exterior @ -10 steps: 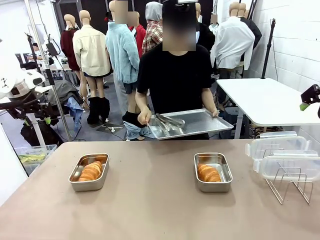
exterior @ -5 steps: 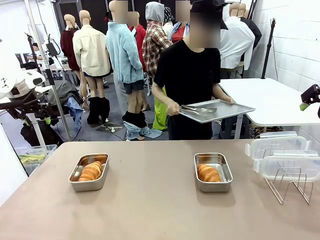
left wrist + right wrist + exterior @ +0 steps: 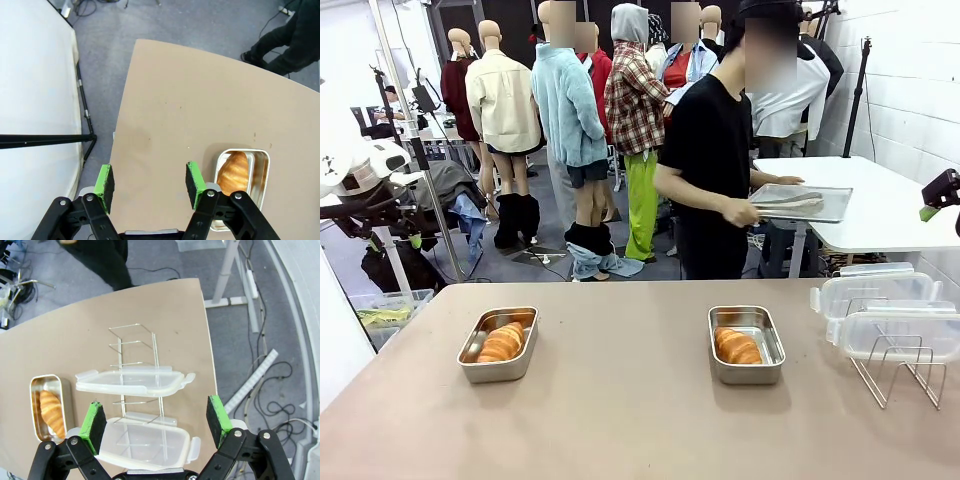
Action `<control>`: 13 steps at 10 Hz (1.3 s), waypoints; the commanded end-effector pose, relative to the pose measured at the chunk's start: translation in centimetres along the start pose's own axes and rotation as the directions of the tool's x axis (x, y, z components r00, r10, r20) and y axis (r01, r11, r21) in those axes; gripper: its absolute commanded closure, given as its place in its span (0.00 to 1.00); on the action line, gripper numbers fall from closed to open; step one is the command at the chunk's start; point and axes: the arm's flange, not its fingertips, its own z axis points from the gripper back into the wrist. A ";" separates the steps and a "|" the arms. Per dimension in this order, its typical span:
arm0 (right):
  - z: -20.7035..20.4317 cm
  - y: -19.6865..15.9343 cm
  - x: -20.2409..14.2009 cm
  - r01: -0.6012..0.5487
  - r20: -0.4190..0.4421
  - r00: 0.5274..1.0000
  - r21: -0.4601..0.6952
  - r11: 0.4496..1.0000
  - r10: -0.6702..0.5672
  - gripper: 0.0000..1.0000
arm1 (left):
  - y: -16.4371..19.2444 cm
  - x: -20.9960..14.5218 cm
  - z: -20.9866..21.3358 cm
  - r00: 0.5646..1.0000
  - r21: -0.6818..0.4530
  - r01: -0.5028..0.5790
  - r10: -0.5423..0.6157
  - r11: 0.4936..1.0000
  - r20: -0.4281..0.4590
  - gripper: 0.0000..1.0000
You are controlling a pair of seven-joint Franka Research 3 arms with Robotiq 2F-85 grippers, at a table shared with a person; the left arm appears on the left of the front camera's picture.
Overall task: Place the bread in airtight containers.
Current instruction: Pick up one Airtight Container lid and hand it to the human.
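A roll (image 3: 502, 342) lies in each steel tin (image 3: 496, 374) on the surface (image 3: 620, 410) — left jaws and right jaws both wide, empty

Bread (image 3: 737, 346) in both steel tins (image 3: 495, 374)

Two steel tins stand on the surface (image 3: 620, 420), the left tin (image 3: 496, 375) and the right tin (image 3: 747, 376), and each holds one bread roll: the left roll (image 3: 501, 343) and the right roll (image 3: 737, 346). Two clear lids, the upper lid (image 3: 875, 293) and the lower lid (image 3: 900, 333), rest on one wire rack (image 3: 901, 376). One person (image 3: 710, 170) holds one flat tray (image 3: 835, 205).
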 end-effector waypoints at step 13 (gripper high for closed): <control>-0.1 0.2 0.1 0.014 0.005 1.000 -0.009 1.000 -0.014 0.00 | 0.0 0.0 0.1 1.000 0.001 0.000 0.000 1.000 0.003 0.25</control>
